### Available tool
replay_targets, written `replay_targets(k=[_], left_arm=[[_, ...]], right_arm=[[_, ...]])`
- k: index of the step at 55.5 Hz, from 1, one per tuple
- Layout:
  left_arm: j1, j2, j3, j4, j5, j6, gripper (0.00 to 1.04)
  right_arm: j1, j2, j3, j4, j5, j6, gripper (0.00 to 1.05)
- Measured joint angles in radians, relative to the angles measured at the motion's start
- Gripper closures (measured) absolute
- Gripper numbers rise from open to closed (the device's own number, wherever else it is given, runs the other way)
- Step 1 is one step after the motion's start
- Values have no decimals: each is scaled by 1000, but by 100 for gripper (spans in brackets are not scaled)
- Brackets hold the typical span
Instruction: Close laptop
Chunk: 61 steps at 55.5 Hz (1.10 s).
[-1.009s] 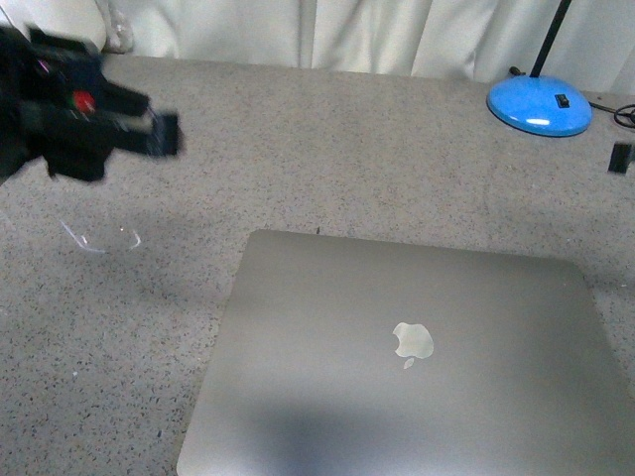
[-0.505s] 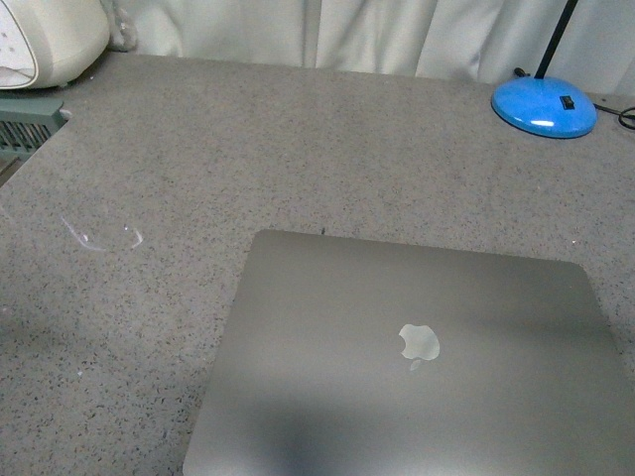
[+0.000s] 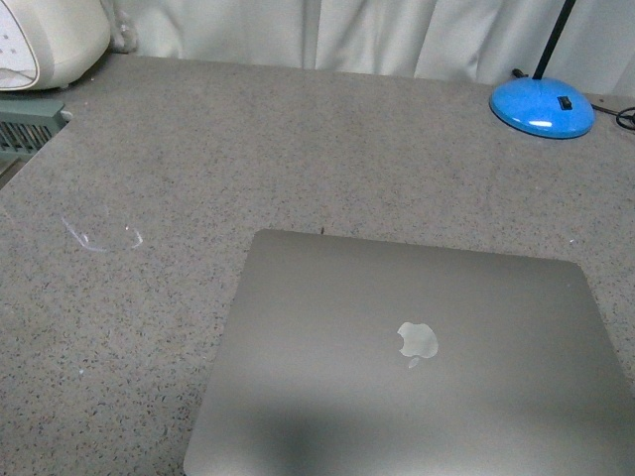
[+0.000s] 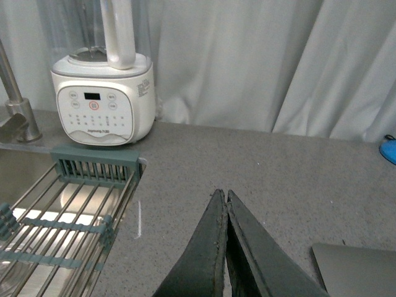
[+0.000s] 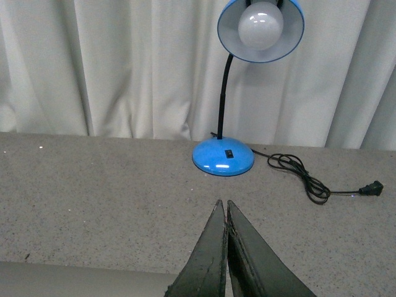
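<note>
Two pincers, both clenched on nothing: the left pincer (image 4: 226, 197) and right pincer (image 5: 223, 205) each show fingers pressed tip to tip, and neither appears in the front view. Nearest the robot lies the laptop (image 3: 407, 357), flat on the bench (image 3: 298, 149), lid down, logo (image 3: 417, 340) up, long axis running side to side, set toward the right arm's side. I'd call the closing done; any last press would suit the right arm. Left wrist catches just a corner of the lid, plus a rack (image 4: 68, 210) and blender (image 4: 104, 93) the right wrist misses; that one shows the lid's far edge, then the lamp (image 5: 223, 158) and cord (image 5: 309, 179) before the curtain (image 5: 124, 62).
</note>
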Motion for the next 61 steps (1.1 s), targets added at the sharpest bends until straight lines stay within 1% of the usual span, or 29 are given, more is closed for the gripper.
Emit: replay_targets(k=[13,15,18,21,26,42,58,59,61], left_arm=[[2,-63,0,-61,0,0,101],[2,-70,0,-67,0,0,101],[2,-81,0,-79,0,0,101],[2,-184,0,-216,1,0,101],[2,-245,0,-248,0,1,101],[2,-248,0,-251,0,1,101],[2,-248,0,-251,0,0,101],[2,-248,0,-251,0,0,101],[2,-248,0,-251,0,1,101]], right_arm=[[-68,-149,-2,-136,-68,2,104],[-108,-173,-2,-162,-126,2,104],[-149,-198,-2,-185,-166,2,104],[-174,-232,-2,-215,-167,2,104],[-180,-269,-2,-251,-169,2,104],[-180,-368,-2,-348,-172,2,104],[-180,-430,-2,-412,-172,2,104],[-180,-439,-2,-421,-172,2,104],[-180,-493,-2,-494,-172,3,104]])
